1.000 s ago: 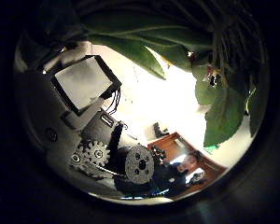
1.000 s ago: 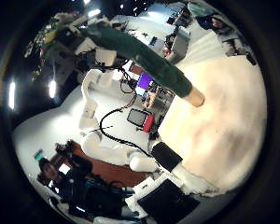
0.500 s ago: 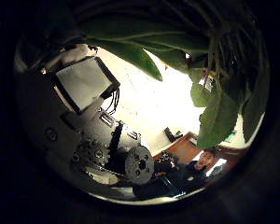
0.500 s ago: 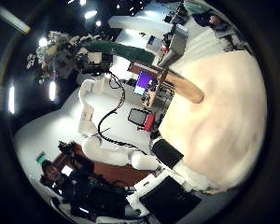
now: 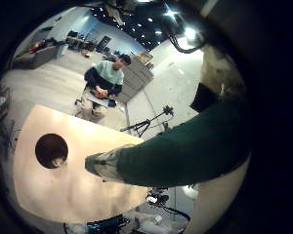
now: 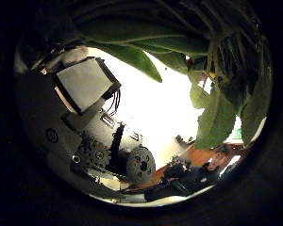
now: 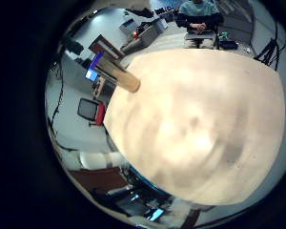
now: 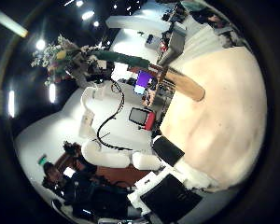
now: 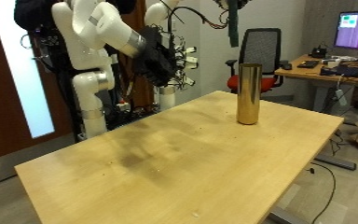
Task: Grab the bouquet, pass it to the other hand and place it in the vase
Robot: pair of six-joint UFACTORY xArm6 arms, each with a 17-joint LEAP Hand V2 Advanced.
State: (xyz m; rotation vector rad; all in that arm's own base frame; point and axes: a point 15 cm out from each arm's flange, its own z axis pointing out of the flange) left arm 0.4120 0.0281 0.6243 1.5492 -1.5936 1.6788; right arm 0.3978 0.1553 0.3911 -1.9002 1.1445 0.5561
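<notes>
The bouquet's dark green wrapped stem (image 9: 234,26) hangs from the outside view's top edge, above and behind the tall gold vase (image 9: 247,92), which stands upright near the table's far edge. My left hand (image 6: 102,127) is shut on the bouquet; its leaves (image 6: 212,108) crowd the palm. In the left little finger view the stem (image 5: 181,151) points down beside the vase's dark mouth (image 5: 51,149), apart from it. My right hand (image 9: 156,60) hovers open and empty over the table's back side, away from the vase. Its palm views show the bouquet (image 8: 69,54) far off and the vase (image 7: 118,73).
The wooden table (image 9: 167,154) bears only the vase. Behind its far edge stand an office chair (image 9: 265,49) and a desk with a monitor (image 9: 357,30). A white robot column (image 9: 89,89) rises at the table's back.
The green stem, close across the right palm a second ago, has left it and is now far off in the left hand. The left palm's background has shifted as it moved.
</notes>
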